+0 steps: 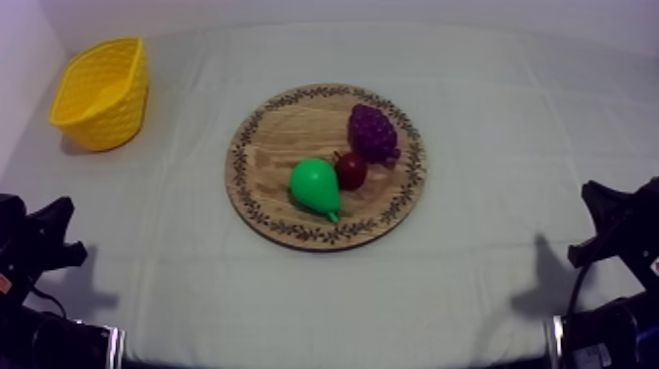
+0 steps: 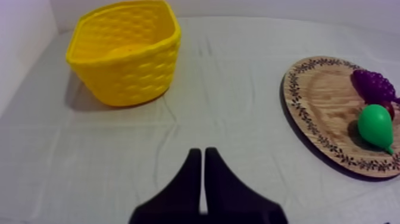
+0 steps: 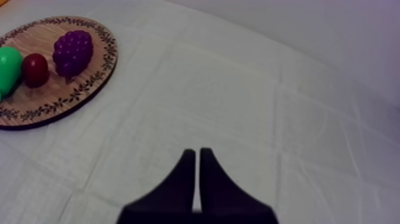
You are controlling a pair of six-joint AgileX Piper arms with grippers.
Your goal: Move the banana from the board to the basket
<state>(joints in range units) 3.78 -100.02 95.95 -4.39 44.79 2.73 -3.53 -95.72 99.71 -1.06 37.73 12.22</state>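
Observation:
The round wooden board lies mid-table and carries a green pear, a small red fruit and purple grapes. A yellow basket stands at the far left; its near wall hides much of its inside. My left gripper is shut on nothing, low over the cloth, with the basket ahead and the board off to one side. My right gripper is likewise a shut wedge over bare cloth, well away from the board and grapes.
Both arms rest low at the near corners, the left arm and the right arm. A wall rises just behind and beside the basket. Open cloth lies between the board and each arm.

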